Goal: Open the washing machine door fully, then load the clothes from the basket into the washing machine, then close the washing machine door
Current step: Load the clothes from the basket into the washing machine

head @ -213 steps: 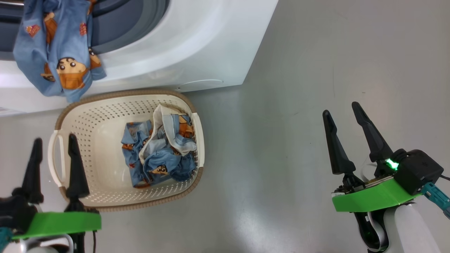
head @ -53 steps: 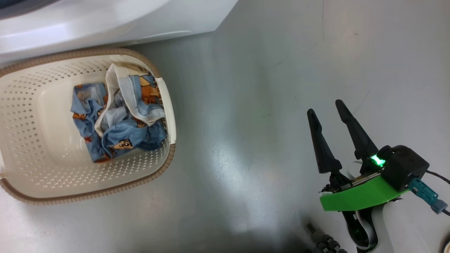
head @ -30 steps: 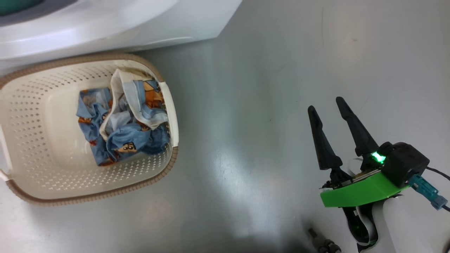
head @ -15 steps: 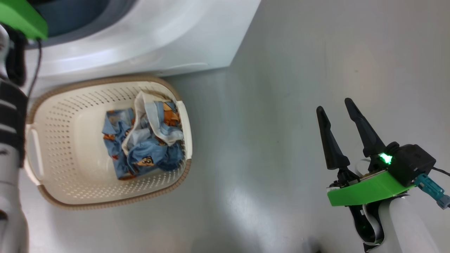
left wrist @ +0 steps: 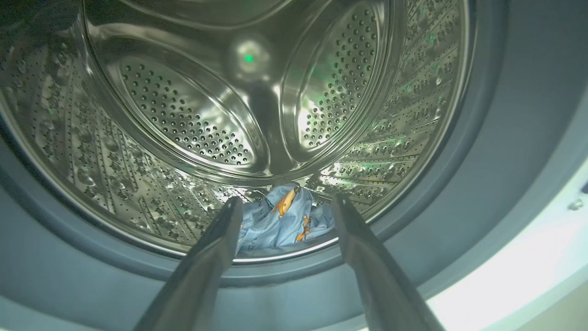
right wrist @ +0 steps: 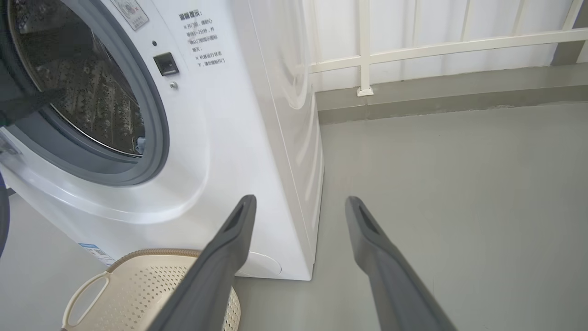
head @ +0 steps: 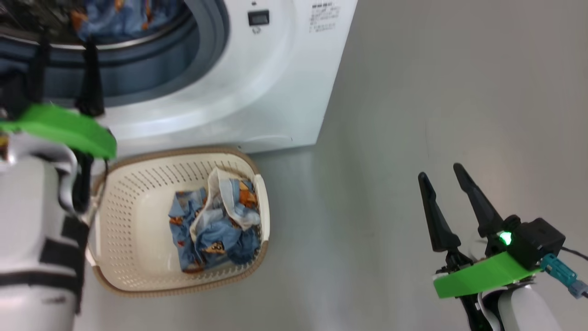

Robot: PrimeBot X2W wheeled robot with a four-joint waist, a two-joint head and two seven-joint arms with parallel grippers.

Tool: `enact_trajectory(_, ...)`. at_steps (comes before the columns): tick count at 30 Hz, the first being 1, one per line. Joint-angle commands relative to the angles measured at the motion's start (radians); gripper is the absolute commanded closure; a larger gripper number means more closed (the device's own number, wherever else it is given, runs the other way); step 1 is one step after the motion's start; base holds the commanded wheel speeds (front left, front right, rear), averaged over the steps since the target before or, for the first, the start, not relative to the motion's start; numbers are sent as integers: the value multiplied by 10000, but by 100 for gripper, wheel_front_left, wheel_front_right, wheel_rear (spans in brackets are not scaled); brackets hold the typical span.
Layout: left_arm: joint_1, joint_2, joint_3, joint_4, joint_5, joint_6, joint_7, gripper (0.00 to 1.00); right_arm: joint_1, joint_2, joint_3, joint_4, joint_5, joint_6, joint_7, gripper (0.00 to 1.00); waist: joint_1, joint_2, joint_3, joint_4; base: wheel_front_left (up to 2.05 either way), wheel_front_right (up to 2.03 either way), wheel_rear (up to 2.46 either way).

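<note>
Left pincer [head: 66,43] hangs spread and empty at the washing machine [head: 266,92] mouth on the head view, clothes [head: 216,225] bunched in the basket [head: 138,257] right below; right pincer [head: 441,174] spread, idle. Left wrist: one blue piece [left wrist: 285,220] sits low in the drum [left wrist: 183,115]. Right wrist: nothing between its fingers. Best move now, I'd say: back out of the washer, then go right and down and pinch that raised white fold [head: 212,197]

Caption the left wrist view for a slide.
Open left gripper at the washer mouth; a blue printed garment lies at the front of the steel drum.
</note>
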Motion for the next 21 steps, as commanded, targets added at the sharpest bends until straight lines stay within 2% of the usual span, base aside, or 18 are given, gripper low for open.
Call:
enact_trajectory(1, 385, 340, 284, -405, 84, 50, -62, 0, 239, -41, 232, -251, 42, 16, -48, 0, 0, -1, -747, 187, 0, 0, 0)
enact_trajectory(10, 2966, 97, 1054, -2651, 90, 306, -62, 0, 699, -98, 381, -263, -21, 16, -48, 0, 0, -1, -1881, 191, 0, 0, 0)
enact_trajectory(14, 3938, 248, 1167, -3238, 120, 352, -62, 0, 895, -43, 486, -325, 169, 16, -48, 0, 0, -1, -2383, 131, 0, 0, 0)
enact_trajectory(21, 5520, 276, 1340, -4485, 62, 741, 140, 0, 1151, -87, 628, -366, 92, 16, -48, 0, 0, -1, -3001, 76, 0, 0, 0)
